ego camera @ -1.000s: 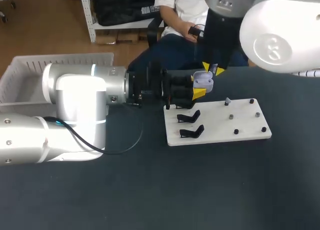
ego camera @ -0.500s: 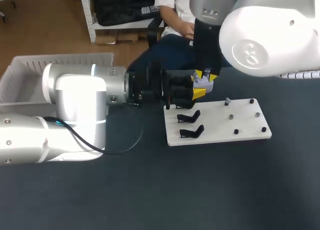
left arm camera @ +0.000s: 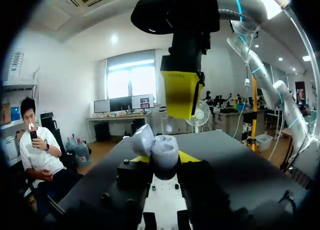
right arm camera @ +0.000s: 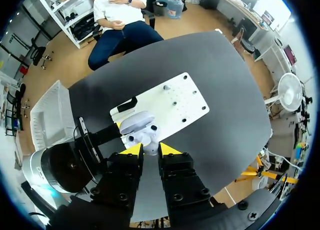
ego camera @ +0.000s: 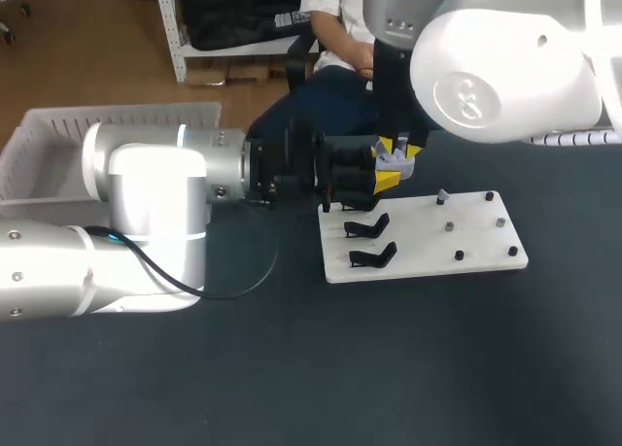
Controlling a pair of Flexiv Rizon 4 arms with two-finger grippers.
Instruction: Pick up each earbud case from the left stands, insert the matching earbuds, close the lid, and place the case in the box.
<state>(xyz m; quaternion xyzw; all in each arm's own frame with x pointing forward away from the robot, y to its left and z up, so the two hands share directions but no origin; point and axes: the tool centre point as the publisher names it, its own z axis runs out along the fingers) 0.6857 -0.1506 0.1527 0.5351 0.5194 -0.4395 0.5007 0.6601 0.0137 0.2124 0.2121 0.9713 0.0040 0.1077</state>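
My left gripper (ego camera: 387,170) reaches in from the left and is shut on the base of a pale lilac earbud case (ego camera: 394,156), held just off the far left corner of the white board (ego camera: 471,227). In the left wrist view the case (left arm camera: 161,148) sits between the yellow tips with its lid open. My right gripper (ego camera: 400,151) hangs straight above it, pointing down. In the right wrist view the right gripper (right arm camera: 151,150) is shut on a small white earbud (right arm camera: 149,149), right over the open case (right arm camera: 136,125).
Three empty black stands (ego camera: 369,228) sit on the board's left side. Small pegs and one grey earbud (ego camera: 442,195) stand on its right half. A white basket (ego camera: 44,135) lies at the table's far left.
My right arm has come a little lower over the open case, bringing its tips down to it. The left arm and the case have stayed still.
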